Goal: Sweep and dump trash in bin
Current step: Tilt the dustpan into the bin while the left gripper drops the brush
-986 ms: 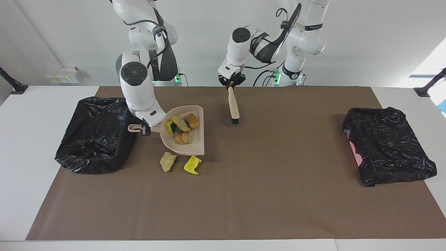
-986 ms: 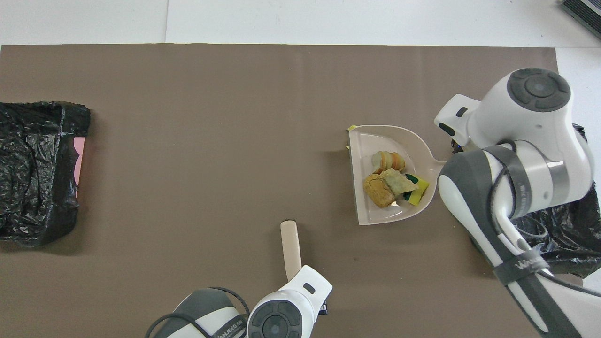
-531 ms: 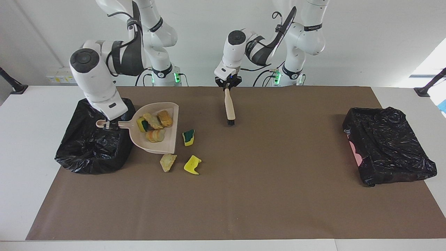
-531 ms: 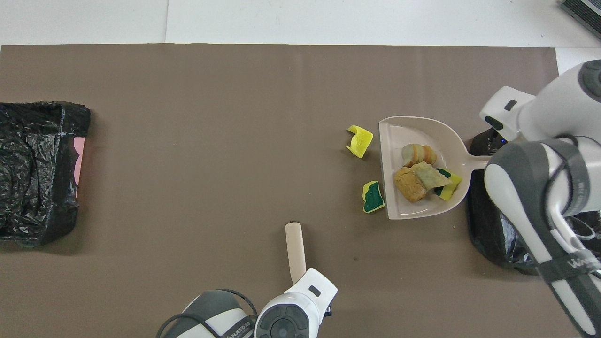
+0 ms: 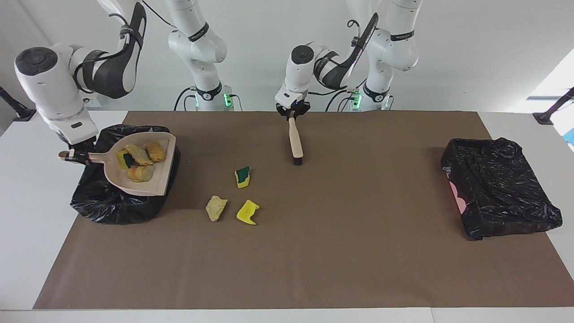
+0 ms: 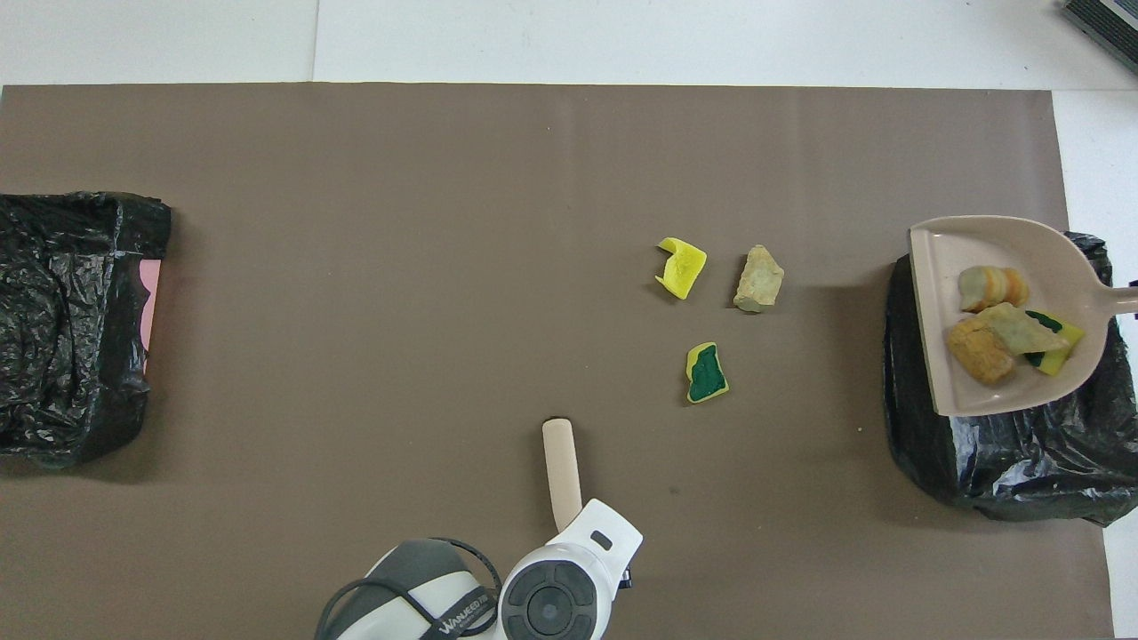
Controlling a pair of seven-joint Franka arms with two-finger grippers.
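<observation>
The right gripper (image 5: 71,155) is clamped on the handle of the dustpan (image 5: 157,186), held level over the bin (image 5: 96,208) at the right arm's end with four scraps (image 5: 139,161) in it. The left gripper (image 5: 292,115) is closed on the brush (image 5: 296,141), bristles down near the mat. Three loose pieces (image 5: 216,207) lie on the mat between brush and bin. They look light, soft foam, better swept than pinched, and likely to bounce out when tipped.

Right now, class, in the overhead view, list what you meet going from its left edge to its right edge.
Black-lined bin → brush → yellow scrap → green-faced sponge piece → tan chunk → dustpan with scraps, over the second bin.
</observation>
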